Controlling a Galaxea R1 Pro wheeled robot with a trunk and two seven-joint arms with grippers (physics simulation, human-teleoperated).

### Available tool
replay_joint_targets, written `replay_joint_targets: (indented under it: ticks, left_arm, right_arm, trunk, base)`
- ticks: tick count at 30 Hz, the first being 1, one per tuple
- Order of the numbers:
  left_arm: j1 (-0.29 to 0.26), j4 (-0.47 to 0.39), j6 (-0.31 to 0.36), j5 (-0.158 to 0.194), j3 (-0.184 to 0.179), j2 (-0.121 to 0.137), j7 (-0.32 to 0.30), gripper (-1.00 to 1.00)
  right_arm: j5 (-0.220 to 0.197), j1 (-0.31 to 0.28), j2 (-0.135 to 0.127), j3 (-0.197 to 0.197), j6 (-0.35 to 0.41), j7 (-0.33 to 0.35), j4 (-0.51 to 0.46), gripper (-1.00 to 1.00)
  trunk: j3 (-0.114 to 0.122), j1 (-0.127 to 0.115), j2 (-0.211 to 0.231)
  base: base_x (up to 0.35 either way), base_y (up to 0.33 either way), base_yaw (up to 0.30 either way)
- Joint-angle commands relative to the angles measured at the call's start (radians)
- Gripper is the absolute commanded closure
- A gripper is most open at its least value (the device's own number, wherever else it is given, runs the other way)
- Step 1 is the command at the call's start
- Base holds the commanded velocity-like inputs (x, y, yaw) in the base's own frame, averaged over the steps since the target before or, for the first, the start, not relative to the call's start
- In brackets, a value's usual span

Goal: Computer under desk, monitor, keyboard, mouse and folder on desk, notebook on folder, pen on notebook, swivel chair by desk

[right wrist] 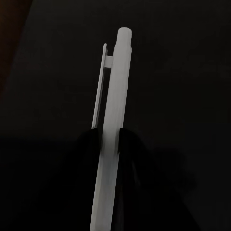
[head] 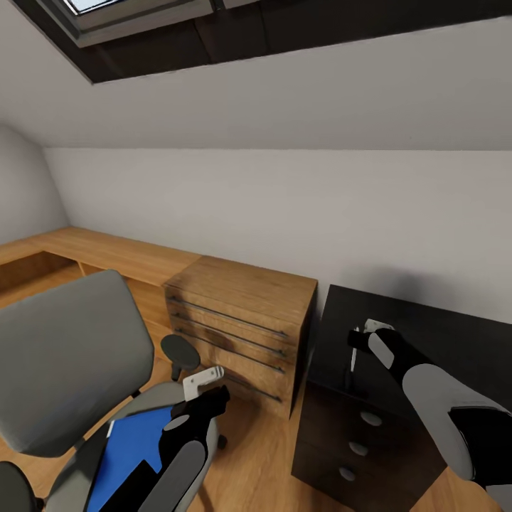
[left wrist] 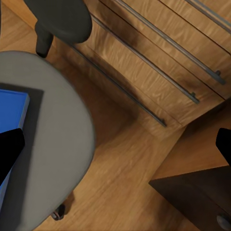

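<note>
The grey swivel chair (head: 67,355) stands at the lower left with the bright blue folder (head: 131,444) flat on its seat. My left gripper (head: 213,390) hovers open just past the folder's far edge, above the seat's front; in the left wrist view its fingers (left wrist: 9,149) stand wide apart, with the folder (left wrist: 12,113) on the grey seat (left wrist: 57,144) below. My right gripper (head: 355,340) is shut on the white pen (head: 353,361), which hangs upright over the black desk (head: 427,320). The right wrist view shows the pen (right wrist: 113,120) pinched between dark fingertips (right wrist: 129,147).
A light-wood drawer chest (head: 238,323) stands between chair and desk, and a low wooden shelf (head: 92,252) runs along the wall at left. Black drawers with round knobs (head: 359,448) sit under the desk's near end. A dark armrest (head: 179,350) sticks up beside my left gripper.
</note>
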Motion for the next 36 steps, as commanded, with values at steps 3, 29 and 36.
replay_joint_targets:
  ticks: [3, 29, 36]
  left_arm:
    - [-0.001, -0.001, 0.006, 0.004, -0.002, 0.001, 0.007, -1.00]
    - [-0.001, -0.001, 0.007, 0.004, -0.002, 0.001, 0.007, -1.00]
    - [-0.001, -0.001, 0.007, 0.004, -0.002, 0.001, 0.007, -1.00]
  right_arm:
    - [-0.012, 0.000, -0.001, 0.007, 0.004, -0.004, -0.002, 1.00]
    - [-0.010, 0.000, -0.001, 0.008, 0.006, -0.006, -0.002, -1.00]
    - [-0.009, 0.000, -0.002, 0.008, 0.006, -0.015, -0.002, -1.00]
  trunk:
    - [-0.007, 0.008, -0.015]
    - [-0.023, 0.027, -0.050]
    - [-0.023, 0.027, -0.050]
  base:
    - [0.000, 0.000, 0.000]
    - [0.000, 0.000, 0.000]
    - [0.000, 0.000, 0.000]
